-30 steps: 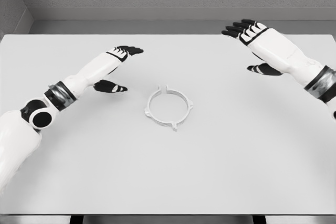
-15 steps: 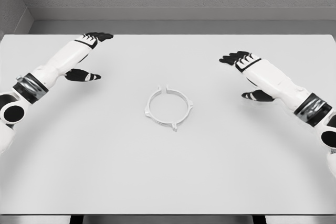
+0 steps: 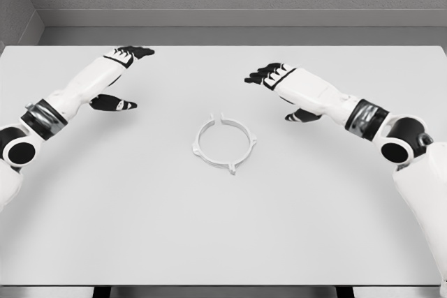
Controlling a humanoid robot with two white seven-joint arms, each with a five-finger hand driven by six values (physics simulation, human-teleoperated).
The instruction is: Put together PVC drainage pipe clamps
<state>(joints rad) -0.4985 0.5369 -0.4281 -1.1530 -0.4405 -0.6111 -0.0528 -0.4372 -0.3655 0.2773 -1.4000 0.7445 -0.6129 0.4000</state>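
i'm seeing one desk (image 3: 84,242), two arms, one clamp ring (image 3: 223,144) lying near its middle. my right hand (image 3: 283,82) is hovering beside the ring, fingers spread, holding nothing; left hand (image 3: 120,68) likewise, nearer the far left corner. i'm risking nudging the light ring and sliding it away.

A white plastic ring-shaped pipe clamp (image 3: 224,144) lies flat on the white rectangular table (image 3: 223,242), about midway between its left and right edges and somewhat nearer the far edge. The left hand (image 3: 120,78) hangs over the far-left part, well apart from the clamp. The right hand (image 3: 283,91) hangs behind and right of the clamp, nearer to it.
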